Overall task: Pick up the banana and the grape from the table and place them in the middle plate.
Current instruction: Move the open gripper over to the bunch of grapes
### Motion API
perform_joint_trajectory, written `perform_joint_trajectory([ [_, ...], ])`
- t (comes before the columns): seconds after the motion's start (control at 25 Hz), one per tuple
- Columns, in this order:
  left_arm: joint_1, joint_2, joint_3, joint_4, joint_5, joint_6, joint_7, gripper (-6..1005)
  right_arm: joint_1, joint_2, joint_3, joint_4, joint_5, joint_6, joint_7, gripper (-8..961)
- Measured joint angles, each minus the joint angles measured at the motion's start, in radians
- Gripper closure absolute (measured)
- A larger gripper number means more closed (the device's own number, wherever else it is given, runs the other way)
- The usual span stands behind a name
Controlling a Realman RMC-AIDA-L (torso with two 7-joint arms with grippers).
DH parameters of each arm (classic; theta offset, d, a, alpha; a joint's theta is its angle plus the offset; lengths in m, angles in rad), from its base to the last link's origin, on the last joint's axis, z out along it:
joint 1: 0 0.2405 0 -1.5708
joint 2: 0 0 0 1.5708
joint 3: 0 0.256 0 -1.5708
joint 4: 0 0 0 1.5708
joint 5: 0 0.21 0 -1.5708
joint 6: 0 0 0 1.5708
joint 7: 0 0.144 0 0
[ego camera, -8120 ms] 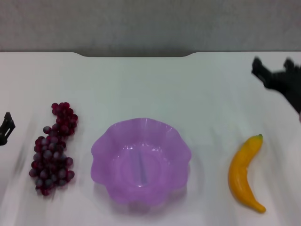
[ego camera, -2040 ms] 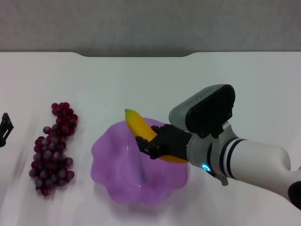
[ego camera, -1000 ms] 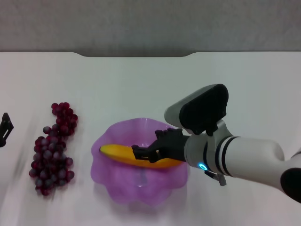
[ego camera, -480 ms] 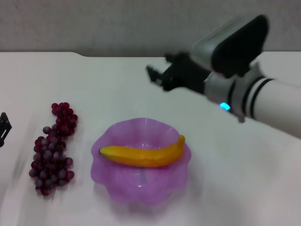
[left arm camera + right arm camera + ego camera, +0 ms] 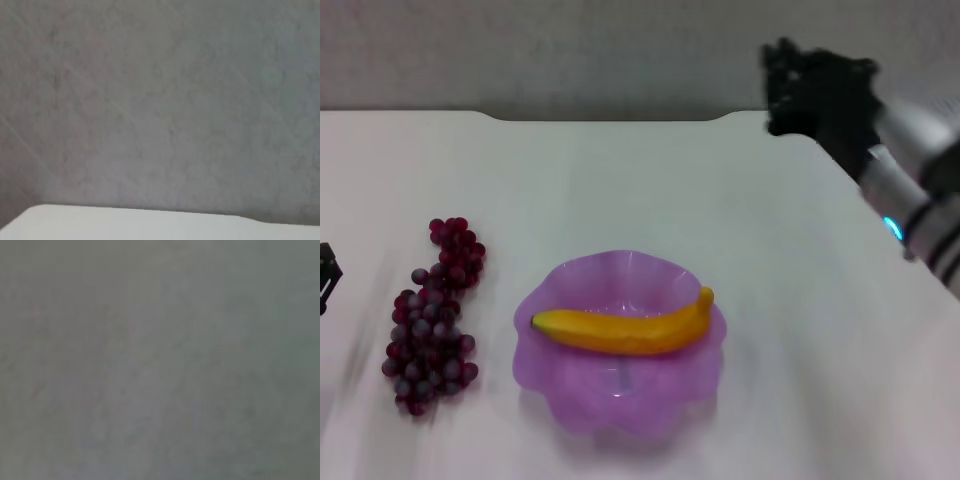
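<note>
The yellow-orange banana lies across the inside of the translucent purple middle plate, stem end toward the right rim. The grape, a long dark red-purple bunch, rests on the white table to the left of the plate. My right gripper is raised at the far right, above the table's back edge, well away from the plate and holding nothing. Only a dark sliver of my left gripper shows at the left edge, beside the grapes. The right wrist view shows only grey wall.
The table's far edge has a shallow notch in the middle, with a grey wall behind it. A strip of white tabletop shows in the left wrist view. Open tabletop lies right of the plate.
The right gripper carried the banana over the plate, laid it inside and let go, then rose and swung back to the far right. The grapes and left arm stayed put.
</note>
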Motion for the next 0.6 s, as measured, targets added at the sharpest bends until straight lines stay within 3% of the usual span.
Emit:
perform_joint_trajectory([
  [0.2,0.000,0.004,0.014,0.000,0.017,-0.009,-0.064,138,-0.038,0.004,-0.100,0.181,0.030,-0.361,0.001,924],
  [0.6,0.013,0.004,0.014,0.000,0.116,0.091,-0.191,138,-0.088,0.006,-0.177,0.448,0.215,-0.637,0.000,931],
])
